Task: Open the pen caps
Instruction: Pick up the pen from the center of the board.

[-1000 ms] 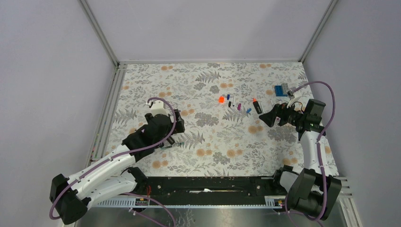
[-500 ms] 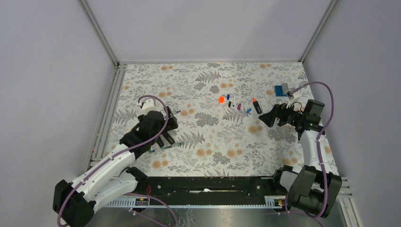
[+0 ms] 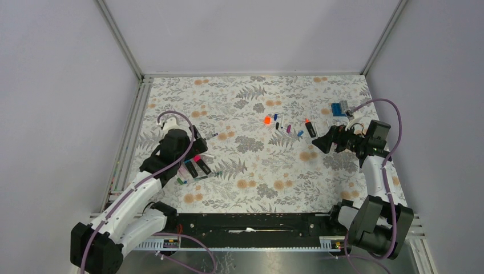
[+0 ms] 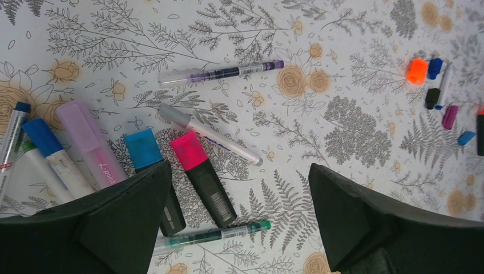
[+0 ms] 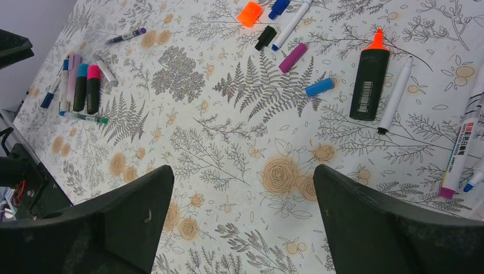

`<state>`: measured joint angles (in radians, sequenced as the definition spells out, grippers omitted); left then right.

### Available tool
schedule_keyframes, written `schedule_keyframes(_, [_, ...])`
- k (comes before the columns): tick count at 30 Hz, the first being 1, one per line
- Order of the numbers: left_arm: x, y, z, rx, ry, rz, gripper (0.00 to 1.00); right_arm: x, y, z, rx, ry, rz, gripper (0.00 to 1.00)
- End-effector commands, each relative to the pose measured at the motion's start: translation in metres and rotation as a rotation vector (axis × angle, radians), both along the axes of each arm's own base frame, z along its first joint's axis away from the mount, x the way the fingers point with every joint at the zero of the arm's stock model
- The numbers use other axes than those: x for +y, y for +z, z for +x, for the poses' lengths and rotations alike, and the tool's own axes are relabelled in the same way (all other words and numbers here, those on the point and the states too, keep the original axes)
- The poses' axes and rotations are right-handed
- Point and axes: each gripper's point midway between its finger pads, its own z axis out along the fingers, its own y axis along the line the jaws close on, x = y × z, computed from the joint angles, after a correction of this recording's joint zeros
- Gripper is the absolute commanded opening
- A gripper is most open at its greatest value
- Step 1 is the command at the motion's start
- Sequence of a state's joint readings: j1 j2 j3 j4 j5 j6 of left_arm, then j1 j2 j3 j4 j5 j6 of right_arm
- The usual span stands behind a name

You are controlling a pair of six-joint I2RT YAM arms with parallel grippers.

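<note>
A cluster of capped pens lies at the left. In the left wrist view it includes a black highlighter with a pink cap, one with a blue cap, a lilac-capped pen and a thin green pen. My left gripper is open and empty above them, also visible from the top. Loose caps lie at centre right: orange, black, purple, blue. An uncapped orange-tipped highlighter lies beside them. My right gripper is open and empty, hovering short of them.
A thin purple pen and a silver pen lie apart from the cluster. A blue block sits at the back right. More markers lie by the right arm. A metal rail runs along the left edge.
My left arm has drawn back to the left, uncovering the cluster of capped pens. The right arm has not moved.
</note>
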<state>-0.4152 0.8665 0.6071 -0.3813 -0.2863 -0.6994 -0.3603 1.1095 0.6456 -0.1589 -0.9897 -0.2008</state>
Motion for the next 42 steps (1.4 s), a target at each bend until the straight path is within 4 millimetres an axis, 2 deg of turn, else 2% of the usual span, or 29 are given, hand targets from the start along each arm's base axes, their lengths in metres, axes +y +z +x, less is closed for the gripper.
schedule_keyframes(1, [-0.002, 0.022, 0.012, -0.023, -0.052, 0.03, 0.99, 0.0, 0.003, 0.003, -0.027, 0.011, 0.002, 1.0])
schedule_keyframes(6, [0.003, 0.029, 0.029, -0.001, -0.132, 0.136, 0.99, 0.0, 0.004, 0.004, -0.03, 0.011, 0.003, 0.99])
schedule_keyframes(11, [0.008, 0.022, 0.053, 0.078, -0.249, 0.287, 0.99, 0.0, 0.004, 0.004, -0.027, 0.014, 0.008, 1.0])
schedule_keyframes(16, [0.001, -0.001, 0.073, 0.142, -0.378, 0.353, 0.99, 0.0, 0.004, 0.004, -0.029, 0.009, 0.003, 1.0])
schedule_keyframes(20, [-0.015, -0.015, 0.085, 0.147, -0.595, 0.419, 0.98, 0.0, 0.004, 0.004, -0.026, 0.01, 0.006, 1.0])
schedule_keyframes(26, [0.004, -0.039, 0.1, 0.174, -0.734, 0.66, 0.92, 0.0, 0.003, 0.004, -0.021, 0.01, 0.008, 0.99])
schedule_keyframes(29, [-0.001, -0.048, 0.106, 0.156, -0.794, 0.674, 0.9, 0.0, 0.001, 0.004, -0.014, 0.011, 0.012, 1.0])
schedule_keyframes(32, [-0.009, -0.062, 0.111, 0.169, -0.851, 0.653, 0.84, 0.0, 0.0, 0.005, -0.008, 0.01, 0.015, 1.0])
schedule_keyframes(35, [-0.007, -0.08, 0.114, 0.234, -0.868, 0.654, 0.69, -0.001, -0.001, 0.005, -0.005, 0.008, 0.015, 1.0])
schedule_keyframes(39, [-0.008, -0.093, 0.116, 0.268, -0.878, 0.634, 0.58, -0.001, -0.003, 0.005, 0.001, 0.004, 0.012, 1.0])
schedule_keyframes(42, [-0.007, -0.099, 0.117, 0.276, -0.876, 0.625, 0.54, -0.001, -0.004, 0.005, 0.004, 0.005, 0.014, 1.0])
